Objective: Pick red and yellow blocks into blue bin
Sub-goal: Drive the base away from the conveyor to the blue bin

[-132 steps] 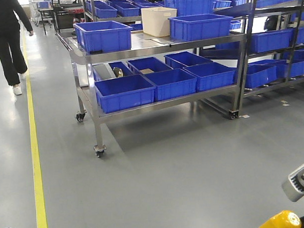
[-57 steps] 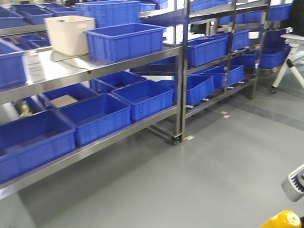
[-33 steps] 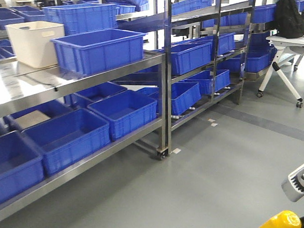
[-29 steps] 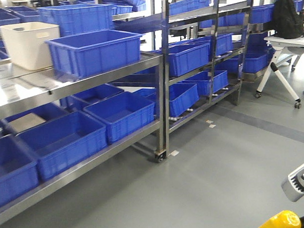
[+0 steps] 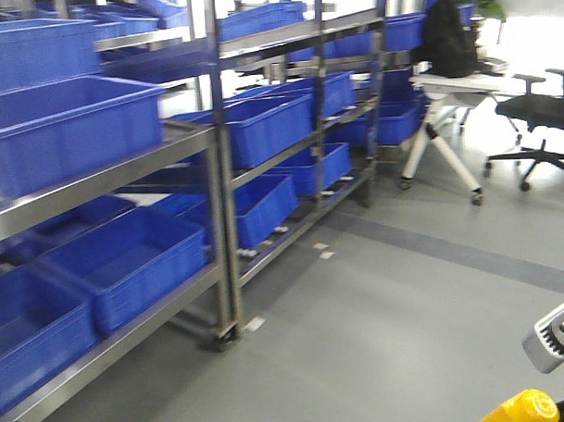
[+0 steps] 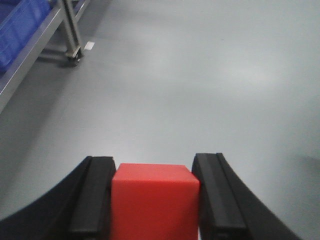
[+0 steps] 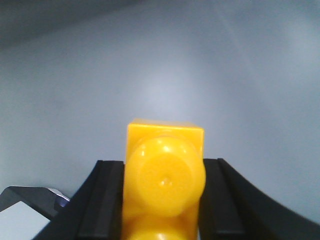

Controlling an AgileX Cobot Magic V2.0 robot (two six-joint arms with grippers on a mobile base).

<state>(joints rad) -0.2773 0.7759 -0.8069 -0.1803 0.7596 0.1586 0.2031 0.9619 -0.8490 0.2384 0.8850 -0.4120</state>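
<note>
**Left gripper** (image 6: 155, 172): closed on the red cube (image 6: 154, 205), with both black pads pressed flat against opposite faces. The cube sits square between them, above bare grey floor (image 6: 200, 75).

**Right gripper** (image 7: 164, 162): clamped on the yellow brick (image 7: 165, 190) — the pads contact its left and right sides, and a round stud faces the wrist camera. Grey floor lies below this gripper as well.

**Blue bin** (image 5: 71, 135): stands on the upper deck of the steel cart (image 5: 223, 259) at the left edge of the front view (the picture is blurred there). A taller blue crate (image 5: 35, 48) stands just behind it. Both blocks are held well apart from the bin — neither lies in it. More blue crates fill the cart's lower deck and the adjoining rack (image 5: 320, 99).
</note>
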